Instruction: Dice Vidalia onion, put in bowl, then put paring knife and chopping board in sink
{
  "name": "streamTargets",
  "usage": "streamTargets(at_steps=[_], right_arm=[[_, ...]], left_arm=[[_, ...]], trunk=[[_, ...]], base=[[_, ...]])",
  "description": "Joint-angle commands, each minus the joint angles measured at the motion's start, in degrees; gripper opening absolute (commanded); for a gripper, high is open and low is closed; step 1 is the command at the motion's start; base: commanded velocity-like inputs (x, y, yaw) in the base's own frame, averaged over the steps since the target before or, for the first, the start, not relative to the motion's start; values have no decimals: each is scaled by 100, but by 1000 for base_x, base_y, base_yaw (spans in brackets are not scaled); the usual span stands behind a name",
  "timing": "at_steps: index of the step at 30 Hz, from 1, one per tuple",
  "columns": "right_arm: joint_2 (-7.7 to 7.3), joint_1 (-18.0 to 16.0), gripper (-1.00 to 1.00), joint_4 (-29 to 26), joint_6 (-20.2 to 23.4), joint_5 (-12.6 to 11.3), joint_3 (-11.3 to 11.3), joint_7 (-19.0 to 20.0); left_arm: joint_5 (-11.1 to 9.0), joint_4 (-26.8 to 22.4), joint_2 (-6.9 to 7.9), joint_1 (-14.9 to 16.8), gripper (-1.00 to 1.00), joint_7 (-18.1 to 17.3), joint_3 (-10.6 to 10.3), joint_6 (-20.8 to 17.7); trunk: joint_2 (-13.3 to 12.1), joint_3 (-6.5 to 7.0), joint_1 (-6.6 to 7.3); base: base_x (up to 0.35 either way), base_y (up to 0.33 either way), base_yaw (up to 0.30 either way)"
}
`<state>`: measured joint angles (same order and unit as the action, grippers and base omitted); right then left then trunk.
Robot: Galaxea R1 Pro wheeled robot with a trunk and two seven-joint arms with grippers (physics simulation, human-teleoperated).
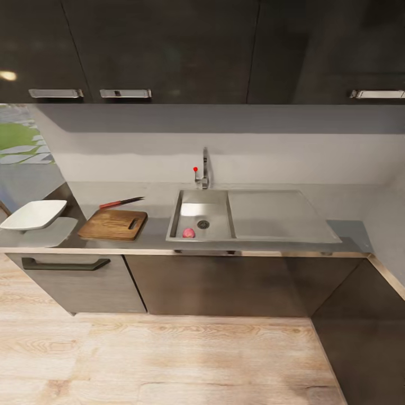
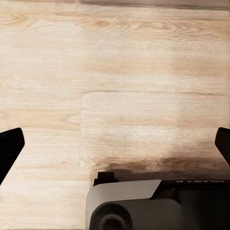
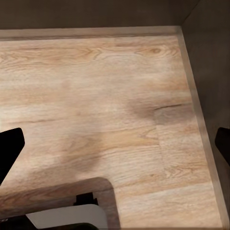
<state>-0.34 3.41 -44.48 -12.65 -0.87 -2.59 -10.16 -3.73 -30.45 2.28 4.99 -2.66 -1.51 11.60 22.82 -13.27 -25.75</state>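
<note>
In the head view the grey steel sink (image 1: pixel 225 239) is set into the countertop (image 1: pixel 152 194), and the small pinkish Vidalia onion (image 1: pixel 188 233) lies in its basin beside the round drain. Left of the sink rests the brown chopping board (image 1: pixel 112 224), with the red-handled paring knife (image 1: pixel 120 202) lying just behind it. The white square bowl (image 1: pixel 34 215) sits at the counter's far left. My left gripper (image 2: pixel 115 143) and right gripper (image 3: pixel 115 146) both hang open over the wooden floor, nothing between their fingers.
A chrome tap with a red knob (image 1: pixel 202 169) stands behind the basin, and the flat drainboard (image 1: pixel 275 214) lies to its right. Dark cabinets (image 1: pixel 214 284) run under the counter and turn a corner at the right (image 1: pixel 365 326). Wooden floor (image 1: pixel 169 360) stretches in front.
</note>
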Motion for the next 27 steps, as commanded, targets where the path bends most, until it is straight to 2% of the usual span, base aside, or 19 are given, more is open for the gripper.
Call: streamTargets(at_steps=[1, 3, 4, 5, 6, 7, 9, 10, 11, 13, 15, 18, 19, 21, 22, 24, 25, 27], right_arm=[[-1, 2, 100, 2, -11, -7, 4, -13], [-1, 2, 100, 8, -10, -6, 4, -13], [-1, 2, 100, 12, -10, -7, 4, -13], [-1, 2, 100, 15, -10, -8, 7, -13], [-1, 2, 100, 17, -10, -9, 8, -13], [4, 2, 100, 56, -9, -9, 11, -13], [5, 2, 100, 89, -9, -6, 11, -13], [7, 2, 100, 138, -9, -4, 28, -13], [7, 2, 100, 152, -9, -4, 46, -13], [8, 2, 100, 173, -9, -6, 82, -13], [11, 2, 100, 185, -9, -8, 100, -13], [12, 2, 100, 214, -13, -6, 113, -13], [11, 2, 100, 217, -14, -7, 114, -13], [15, 2, 100, 224, -12, -8, 116, -13], [12, 2, 100, 227, -11, -6, 119, -13], [13, 2, 100, 228, -12, -8, 120, -13], [12, 2, 100, 233, -10, -8, 121, -13], [14, 2, 100, 235, -10, -9, 120, -13]], left_arm=[[-31, -352, 3, 101, 100, -18, -17, -565], [-25, -802, 2, 176, 100, -18, -20, -1189], [-21, -1260, 2, 224, 100, -17, -23, -1740], [-17, -1954, 0, 266, 100, -17, -28, -2460], [-16, -2176, -2, 275, 100, -17, -29, -2678], [-14, -2993, -9, 300, 100, -19, -33, -3479], [-11, -3364, -37, 311, 100, -21, -38, -3847], [66, -4012, -152, 368, 100, -23, -47, -4467], [163, -4288, -200, 415, 100, -23, -62, -4715], [451, -4731, -265, 553, 100, -24, -173, -5138], [670, -4989, -323, 677, 100, -24, -289, -5406], [887, -5315, -479, 947, 100, -24, -395, -5830], [909, -5353, -504, 1016, 100, -24, -405, -5909], [952, -5442, -564, 1352, 100, -24, -431, -6233], [965, -5475, -599, 1814, 100, -24, -450, -6629], [964, -5479, -630, 2080, 100, -24, -474, -6772], [963, -5475, -702, 2326, 100, -22, -522, -6849], [960, -5469, -779, 2548, 100, -19, -567, -6891]], trunk=[[10, -9, -3], [10, -9, -3], [10, -9, -3], [10, -9, -3], [10, -9, -3], [10, -9, -3], [10, -9, -3], [10, -9, -3], [10, -9, -3], [10, -9, -3], [10, -9, -3], [10, -9, -3], [10, -9, -3], [10, -9, -3], [10, -9, -3], [10, -9, -3], [10, -9, -3], [10, -9, -3]], base=[[0, -2, 0], [0, -1, 0], [0, 0, 0], [0, 0, 0], [0, 0, 0], [0, 0, 0], [0, 0, 0], [0, 0, 0], [0, 0, 0], [0, 0, 0], [0, 0, 0], [0, 0, 0], [0, 0, 0], [0, 0, 0], [0, 0, 0], [0, 0, 0], [0, 0, 0], [0, 0, 0]])
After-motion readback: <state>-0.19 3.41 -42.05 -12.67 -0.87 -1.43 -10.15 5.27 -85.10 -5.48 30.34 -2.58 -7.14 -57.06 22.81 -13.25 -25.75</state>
